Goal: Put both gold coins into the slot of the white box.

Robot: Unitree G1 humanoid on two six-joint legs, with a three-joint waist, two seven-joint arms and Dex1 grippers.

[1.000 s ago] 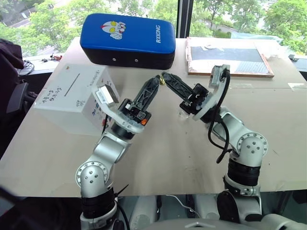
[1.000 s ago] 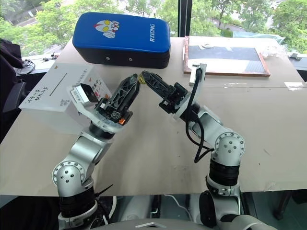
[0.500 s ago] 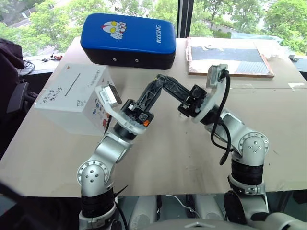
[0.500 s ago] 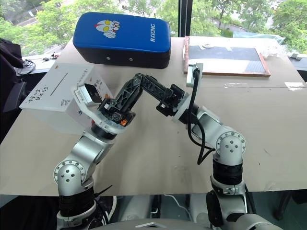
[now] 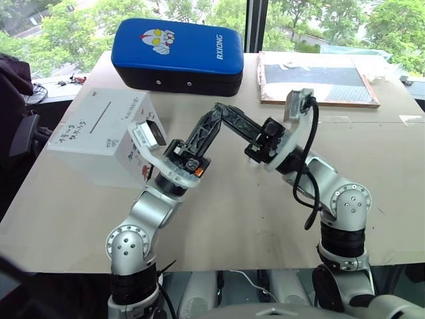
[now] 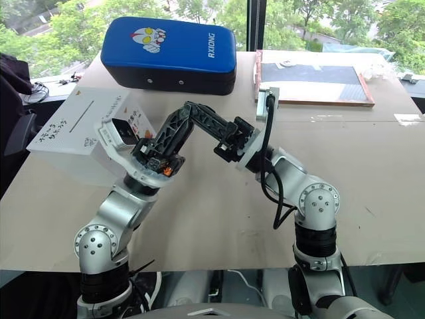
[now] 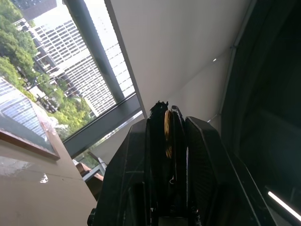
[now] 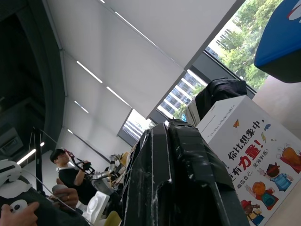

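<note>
Leftmost, the white box sits on the table, its slot a dark slit in the top face. Just right of the box, the left gripper points upward, its fingers clamped on a gold coin. Meeting it tip to tip, farther right of the box, the right gripper has its fingers pressed together. Behind the box lies a blue padded case.
</note>
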